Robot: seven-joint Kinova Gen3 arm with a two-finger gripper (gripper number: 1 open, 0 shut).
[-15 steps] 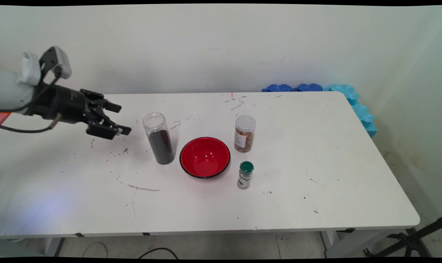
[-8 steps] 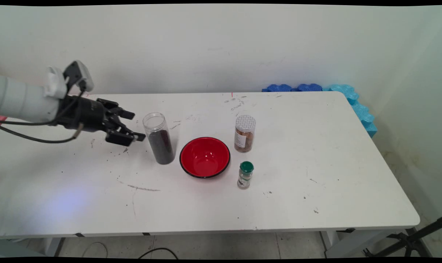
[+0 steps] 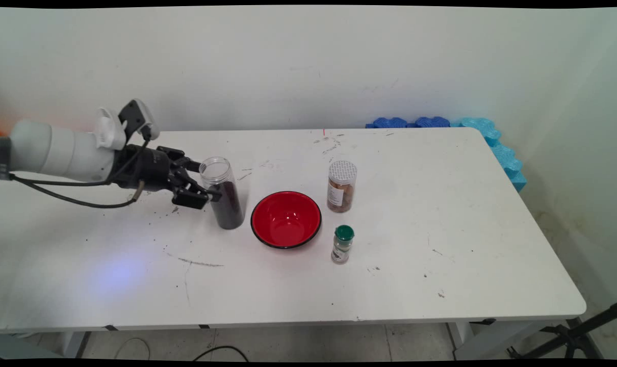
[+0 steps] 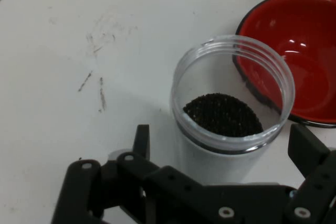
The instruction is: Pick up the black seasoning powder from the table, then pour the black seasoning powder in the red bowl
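1. Black and two-fingered, the hand [image 3: 204, 184] reaches in from the left, low over the white desk [image 3: 441, 229], with its fingers spread wide.
2. One finger [image 4: 140, 141] stands on one side of a clear open-topped jar [image 4: 231, 108] and the other finger [image 4: 310, 150] on the opposite side, so the jar sits between them.
3. In the hand view a gap shows between each finger and the jar wall; whether either pad touches the jar cannot be told for sure.
4. That jar [image 3: 222, 192] stands upright on the desk, with no lid, and is partly filled with dark, fine grains.
5. A red bowl [image 3: 286, 219] with a black rim sits just beside the jar on its right in the main view, and looks empty.
6. Behind the bowl to the right stands a clear jar with brown contents [image 3: 341, 186] and a pale patterned top.
7. Near that, toward the front, is a small spice bottle with a green cap [image 3: 342, 244].
8. Blue foam pieces [image 3: 492, 140] lie along the desk's far right corner by the wall.
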